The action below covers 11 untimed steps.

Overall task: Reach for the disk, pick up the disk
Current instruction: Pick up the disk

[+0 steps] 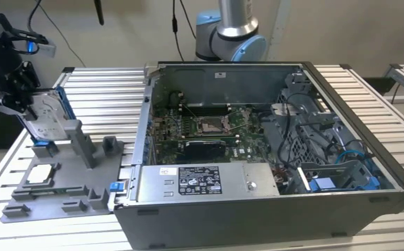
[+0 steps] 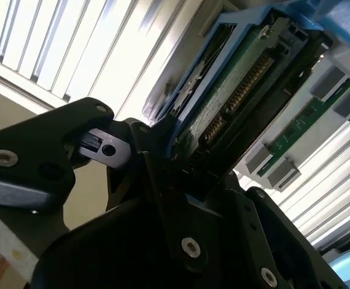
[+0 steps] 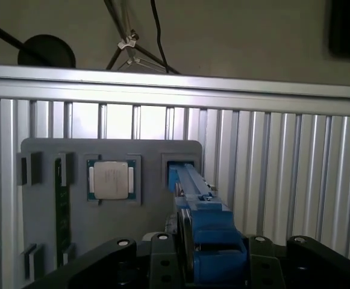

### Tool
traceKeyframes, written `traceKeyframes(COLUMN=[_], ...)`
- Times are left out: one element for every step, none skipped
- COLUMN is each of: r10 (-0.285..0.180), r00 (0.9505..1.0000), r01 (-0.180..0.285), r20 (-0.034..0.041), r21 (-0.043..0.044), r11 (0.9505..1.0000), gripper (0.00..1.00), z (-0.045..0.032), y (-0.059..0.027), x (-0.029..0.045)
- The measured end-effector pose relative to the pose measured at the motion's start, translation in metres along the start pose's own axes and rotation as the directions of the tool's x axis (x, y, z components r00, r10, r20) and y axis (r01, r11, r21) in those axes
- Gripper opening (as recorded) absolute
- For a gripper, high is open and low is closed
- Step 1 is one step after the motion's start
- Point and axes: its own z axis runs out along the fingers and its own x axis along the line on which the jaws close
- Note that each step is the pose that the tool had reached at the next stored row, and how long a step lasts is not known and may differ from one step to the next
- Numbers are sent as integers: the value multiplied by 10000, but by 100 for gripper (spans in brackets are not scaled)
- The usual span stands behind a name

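Exterior view, its left to its right.

- Gripper (image 1: 29, 108): far left, upper body cut off by the frame edge. Fingers clenched on the disk (image 1: 46, 118), one against each broad face.
- Disk: held on edge, nearly upright, blue bracket along its rim. White label on the visible face, partly covered by a finger, print not readable. Lower end at a slot of the grey fixture plate (image 1: 69, 184); seated or lifted clear, cannot tell. In the second wrist view, green circuit-board side and a connector row exposed between the black fingers.
- Grey fixture plate: flat on the slatted table (image 1: 104, 94), just beside the case.
- Square chip (image 3: 109, 179): lying in its recess on the plate, apart from the disk; markings unreadable.
- Memory stick (image 3: 62, 211): a green strip on edge, mostly hidden in its slot.
- Computer case (image 1: 258, 222): open, board exposed.
- Power supply (image 1: 202, 183): white and black label on top, text not legible.
- Blue bay piece (image 1: 324, 184): at the right, in plain view beside cables.
- Second arm (image 1: 230, 36): behind the case, cut off above.
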Motion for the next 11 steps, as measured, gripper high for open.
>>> traceKeyframes(r10=[0,0,0,0,0,0,0,0,0,0,0], r00=[10000,10000,10000,10000,10000,10000,10000,10000,10000,10000,10000], r01=[0,0,0,0,0,0,0,0,0,0,0], r20=[0,0,1,1,1,1,0,1,0,1,1], r21=[1,1,1,1,2,1,1,1,1,1,2], r11=[10000,10000,10000,10000,10000,10000,10000,10000,10000,10000,10000], gripper=[0,0,0,0,0,0,0,0,0,0,0], z=[-18,-33,-46,-59,-70,-84,-97,-107,-116,-123,-129], y=[0,0,0,0,0,0,0,0,0,0,0], x=[-1,-2,-4,-5,-5,-7,-8,-8,-9,-10,-10])
